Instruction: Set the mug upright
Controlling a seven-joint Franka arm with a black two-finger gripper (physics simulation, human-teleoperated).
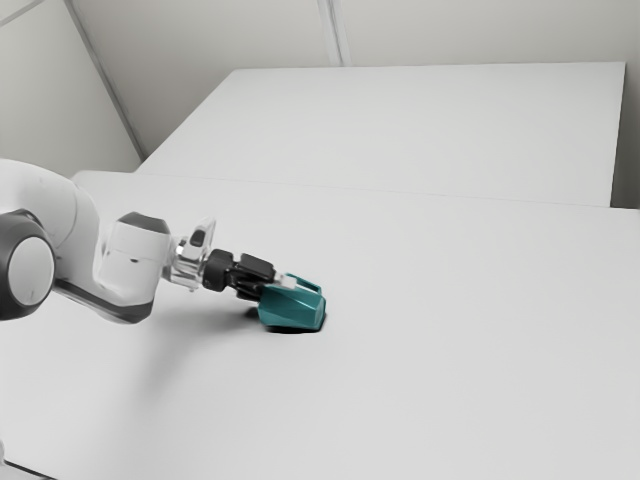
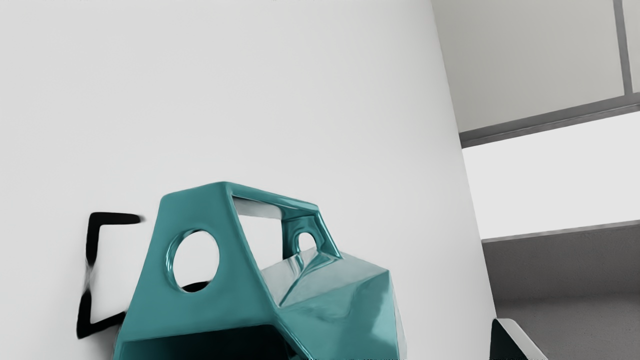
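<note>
"Talk me through it. Where's your end effector?"

"Here it is, the end effector (image 1: 274, 285), low over the counter (image 1: 450, 350), right up at the mug (image 1: 290, 308). The arm (image 1: 135, 262) comes in from the exterior view's left, and I've got the hand reaching toward that view's right."

"Clamped on anything?"

"No, my fingers are apart! In the wrist view one fingertip (image 2: 517, 341) stands clear of the mug, with a gap between. The other I can't make out, so I can't tell whether it touches."

"And the mug?"

"Teal, faceted, and lying on its side on the counter! Its dark opening (image 2: 200, 346) faces back toward my hand, and the closed end points to the exterior view's right. The handle (image 2: 195, 310) is on the upper side, a round hole at each end and a wide gap between."

"Anything beside it?"

"A broken black outline (image 2: 91, 240) on the counter, just beside the mug in my wrist view. What it is, I can't say."

"Farther out?"

"The pale counter spreads all around, and on the far side there's a big white slab (image 1: 420, 130), with light walls (image 1: 200, 40) behind it."
</note>
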